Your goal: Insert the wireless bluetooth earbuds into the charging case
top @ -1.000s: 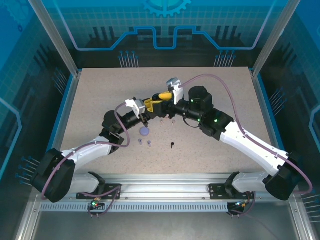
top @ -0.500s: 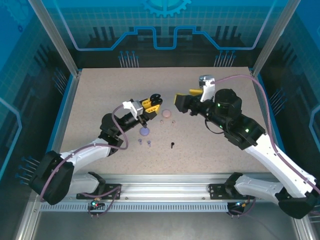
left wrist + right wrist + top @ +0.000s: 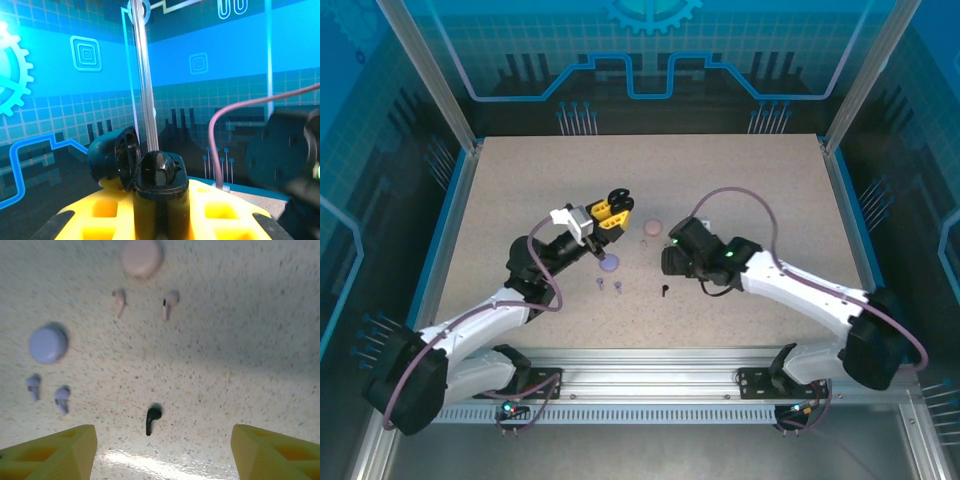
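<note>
My left gripper (image 3: 606, 212) is raised over the table and shut on the black charging case (image 3: 618, 198). In the left wrist view the case (image 3: 160, 172) stands between the yellow fingers (image 3: 225, 210) with its lid (image 3: 112, 157) flipped open, and a glossy black shape sits in its cavity. My right gripper (image 3: 670, 264) hangs open over a lone black earbud (image 3: 664, 291). In the right wrist view that earbud (image 3: 152, 419) lies on the table between the spread fingertips (image 3: 55, 452), untouched. Two pink earbuds (image 3: 119, 301) and two lilac earbuds (image 3: 62, 398) lie farther off.
A closed pink case (image 3: 142, 257) rests beyond the pink earbuds, and a closed lilac case (image 3: 48, 344) rests to the left above the lilac pair. In the top view the lilac case (image 3: 610, 263) sits just below my left gripper. The speckled table (image 3: 770, 190) is bare towards the back.
My right arm pulled away from the left gripper, swung out to the right, then came back low over the black earbud. The left gripper shifted slightly left with the open case.
</note>
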You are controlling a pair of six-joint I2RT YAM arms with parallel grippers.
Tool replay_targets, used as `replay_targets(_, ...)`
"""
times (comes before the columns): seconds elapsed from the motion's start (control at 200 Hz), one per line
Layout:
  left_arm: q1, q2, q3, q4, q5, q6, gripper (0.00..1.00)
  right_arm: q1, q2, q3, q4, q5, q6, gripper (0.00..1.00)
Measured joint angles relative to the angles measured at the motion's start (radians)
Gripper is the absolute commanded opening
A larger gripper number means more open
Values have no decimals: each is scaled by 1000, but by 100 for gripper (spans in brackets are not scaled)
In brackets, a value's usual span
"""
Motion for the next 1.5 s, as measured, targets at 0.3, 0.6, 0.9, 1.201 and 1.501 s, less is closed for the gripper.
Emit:
replay_targets(0.3, 0, -33, -6, -19, -4, 0, 0, 68, 241, 6, 18, 29, 184, 50)
replay_targets(0.6, 0, -44, -23, -19, -12, -6, 0, 99, 388, 73, 24, 30, 272, 43)
replay_targets(0.9, 0, -44, -25, -19, -19, -19, 0, 99, 426, 93, 26, 48, 302, 38)
replay_targets(1.201, 0, -43, -25, -18, -19, -25, 0, 99, 453, 96, 25, 51, 312, 35)
replay_targets(1.501, 0, -43, -25, -18, -19, -26, 0, 98, 459, 100, 25, 52, 315, 30)
